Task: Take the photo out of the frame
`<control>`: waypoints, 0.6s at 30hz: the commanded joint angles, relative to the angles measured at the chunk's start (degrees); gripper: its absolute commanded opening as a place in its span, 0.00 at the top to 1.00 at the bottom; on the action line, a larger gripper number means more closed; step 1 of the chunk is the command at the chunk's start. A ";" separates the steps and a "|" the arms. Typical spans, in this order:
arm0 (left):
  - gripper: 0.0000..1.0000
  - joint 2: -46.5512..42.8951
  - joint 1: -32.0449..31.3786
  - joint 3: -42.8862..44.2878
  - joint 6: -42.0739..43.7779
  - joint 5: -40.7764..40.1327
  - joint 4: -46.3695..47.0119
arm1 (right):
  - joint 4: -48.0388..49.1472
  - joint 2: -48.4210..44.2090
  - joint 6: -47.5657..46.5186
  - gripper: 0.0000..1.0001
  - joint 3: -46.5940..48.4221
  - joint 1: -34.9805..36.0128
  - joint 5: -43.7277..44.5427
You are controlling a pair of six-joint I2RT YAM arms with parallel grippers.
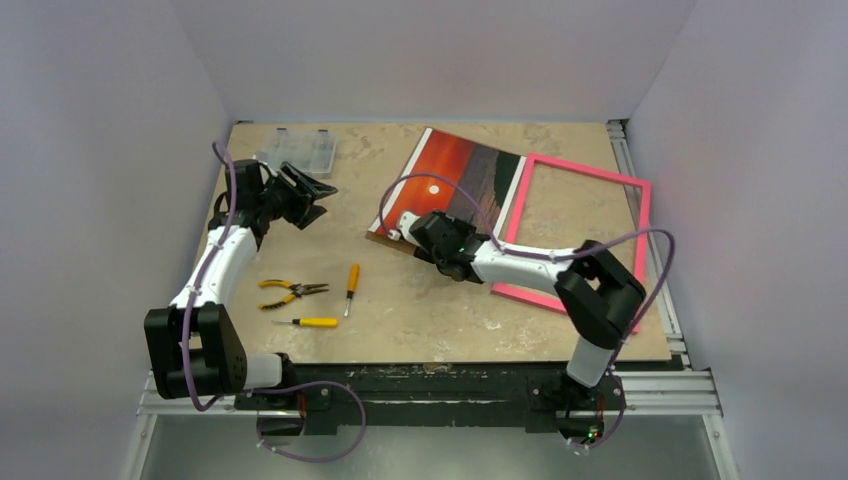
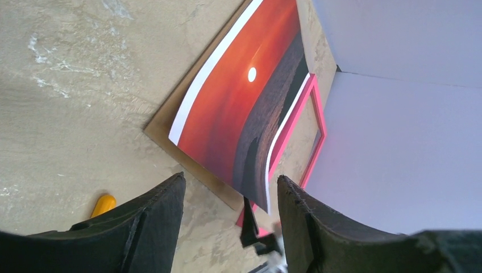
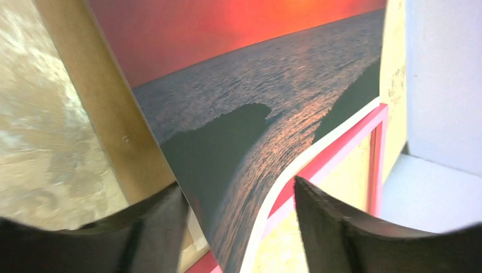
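Counter: beige stone-patterned counter (image 1: 430, 320), seen from above; white walls close it in on three sides.
Photo: large rectangular sunset print, red-orange sky with a small white sun over dark land (image 1: 452, 172); it lies face up at about 12 to 1 o'clock from the counter's middle, outside the frame's opening; a plain brown board shows beneath it along its left and near edges; its near right corner curls upward (clearest in the right wrist view).
Frame: thin bright pink rectangular picture frame (image 1: 586, 168); flat on the counter at 3 o'clock, with bare counter showing through its opening; its left rail runs just beside the photo's white right edge strip, which overlaps that rail toward the near end.
Right fingers: black right fingers (image 3: 335, 227) stand well apart at the photo's 6 o'clock edge; the curled near edge of the print lies in the gap between them, unclamped; whether either finger touches it cannot be told.
Left fingers: black left fingers (image 2: 148, 227) are also spread apart, with nothing between them; they hang above the counter at 10 o'clock, pointed toward the photo and well apart from it.
Box: clear plastic compartment box (image 1: 297, 150); 11 o'clock, near the back wall.
Tools: yellow-handled pliers (image 1: 288, 290), orange-handled screwdriver (image 1: 351, 284) and smaller yellow-handled screwdriver (image 1: 312, 322); grouped at 8 o'clock, none touching another.
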 commanded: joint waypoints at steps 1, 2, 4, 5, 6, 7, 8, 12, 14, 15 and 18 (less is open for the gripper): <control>0.41 -0.60 0.50 -1.23 -0.51 3.52 5.49 | -5.23 -12.53 14.64 0.31 1.50 -0.11 -3.94; 0.41 -0.61 0.50 -1.70 -0.56 4.39 6.98 | -6.15 -14.45 17.89 0.29 1.20 -0.04 -4.50; 0.41 -0.80 0.42 -2.42 -0.18 5.80 9.49 | -8.10 -18.40 24.94 0.25 0.33 -0.06 -8.18; 0.41 -0.95 0.20 -2.49 0.30 6.04 9.91 | -7.83 -20.89 28.04 0.23 -1.00 -0.11 -11.23; 0.41 -1.23 -0.03 -2.47 0.98 6.14 10.19 | -6.71 -23.32 31.40 0.20 -2.51 -0.09 -13.94; 0.41 -1.40 -0.36 -2.51 1.50 6.08 10.45 | -6.09 -25.67 33.53 0.18 -3.89 -0.11 -15.88; 0.41 -1.67 -0.65 -2.44 2.09 6.01 10.60 | -4.13 -27.70 34.95 0.17 -5.63 -0.07 -17.47; 0.40 -2.70 -1.99 -2.16 4.46 7.05 13.02 | -6.04 -31.02 40.24 0.15 -4.87 -0.12 -18.31; 0.39 -4.62 -3.44 -1.81 6.87 6.56 13.53 | -8.91 -32.83 42.90 0.16 -2.83 -0.14 -15.46; 0.39 -5.95 -4.47 -1.50 8.54 5.55 13.53 | -9.77 -34.34 44.19 0.15 -2.70 -0.14 -14.56; 0.40 -9.79 -9.21 -0.38 14.09 2.41 11.83 | -11.34 -39.97 49.94 0.08 -4.37 -0.22 -10.73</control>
